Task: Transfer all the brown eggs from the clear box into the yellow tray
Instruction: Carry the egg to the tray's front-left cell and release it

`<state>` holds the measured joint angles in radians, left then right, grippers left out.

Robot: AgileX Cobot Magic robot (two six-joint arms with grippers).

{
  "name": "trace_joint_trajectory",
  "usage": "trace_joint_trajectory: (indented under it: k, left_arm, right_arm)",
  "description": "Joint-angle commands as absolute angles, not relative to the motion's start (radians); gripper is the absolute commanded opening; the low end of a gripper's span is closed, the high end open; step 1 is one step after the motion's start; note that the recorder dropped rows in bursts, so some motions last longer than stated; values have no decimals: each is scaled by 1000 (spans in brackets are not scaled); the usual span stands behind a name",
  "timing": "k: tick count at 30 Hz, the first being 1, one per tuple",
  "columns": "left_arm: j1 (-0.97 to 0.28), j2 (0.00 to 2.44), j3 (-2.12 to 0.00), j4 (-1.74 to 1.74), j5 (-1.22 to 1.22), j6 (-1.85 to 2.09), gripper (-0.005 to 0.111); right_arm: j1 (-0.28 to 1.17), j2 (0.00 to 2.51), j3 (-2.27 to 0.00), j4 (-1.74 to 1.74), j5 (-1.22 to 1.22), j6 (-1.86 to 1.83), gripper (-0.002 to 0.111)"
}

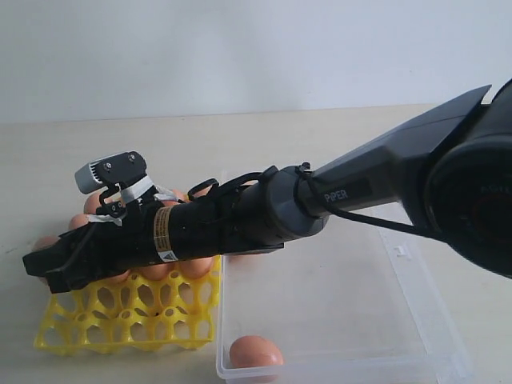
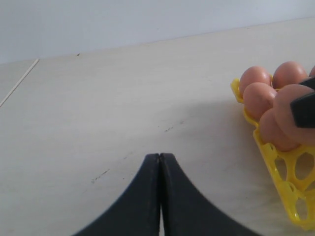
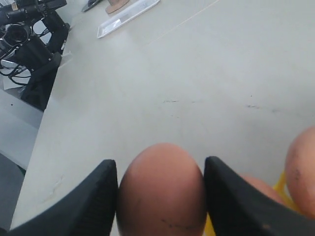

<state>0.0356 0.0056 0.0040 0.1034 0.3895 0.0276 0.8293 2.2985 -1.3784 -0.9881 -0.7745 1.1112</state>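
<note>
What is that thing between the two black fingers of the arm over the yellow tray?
A brown egg, touching both fingers of the right gripper; the right wrist view shows it plainly.

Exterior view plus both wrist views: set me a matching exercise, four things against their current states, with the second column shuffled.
Things:
1. left end effector
2. right end effector
3. clear box
4. yellow tray

States:
A. holds two eggs, by one wall
B. closed around a gripped egg
C. shut on nothing, over the bare table
D. partly filled; front cells in the exterior view empty

Pairs: 1-C, 2-B, 3-A, 4-D
</note>
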Motion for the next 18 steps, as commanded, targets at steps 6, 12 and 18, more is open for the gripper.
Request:
trace_joint_trajectory:
  k: [6,12,18]
  left_arm:
    - [28,0,0,101,380,21,0]
    - [28,0,0,101,380,21,0]
    - [28,0,0,101,380,21,0]
  right_arm:
    - [826,2292,-1373,-974,-781,1099,62]
    - [826,2247,-1373,-992,-760,1101,62]
    - [808,2007,-1348,-1152,-520,1286,62]
